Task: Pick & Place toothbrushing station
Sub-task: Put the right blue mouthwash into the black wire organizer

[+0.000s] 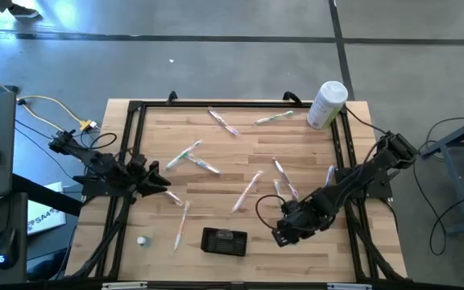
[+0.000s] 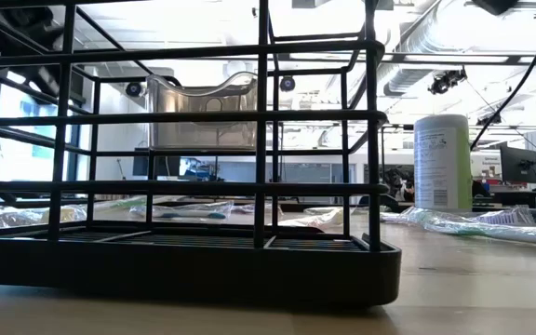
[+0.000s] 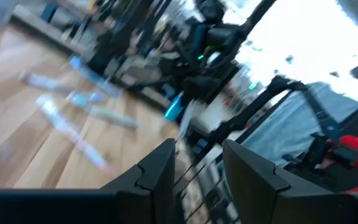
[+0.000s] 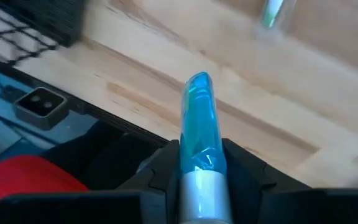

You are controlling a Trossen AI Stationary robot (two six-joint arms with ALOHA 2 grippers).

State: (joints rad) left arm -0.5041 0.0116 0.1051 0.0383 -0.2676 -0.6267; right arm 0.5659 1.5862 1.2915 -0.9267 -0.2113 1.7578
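One toothbrushing station (image 1: 223,241), just beside right tool (image 1: 283,234), apart.

Right pincer (image 1: 284,231) low near the front edge, clamped on something; left pincer (image 1: 166,182) parted, empty.

We saw even, soft daylight on the wooden table (image 1: 240,161) from above, with faint shadows. At table height the bright ceiling and windows glared, leaving the black wire holder (image 2: 184,186) a dark silhouette. The left wrist picture was heavily motion-blurred and overexposed; the right wrist picture blurred toward its edges.
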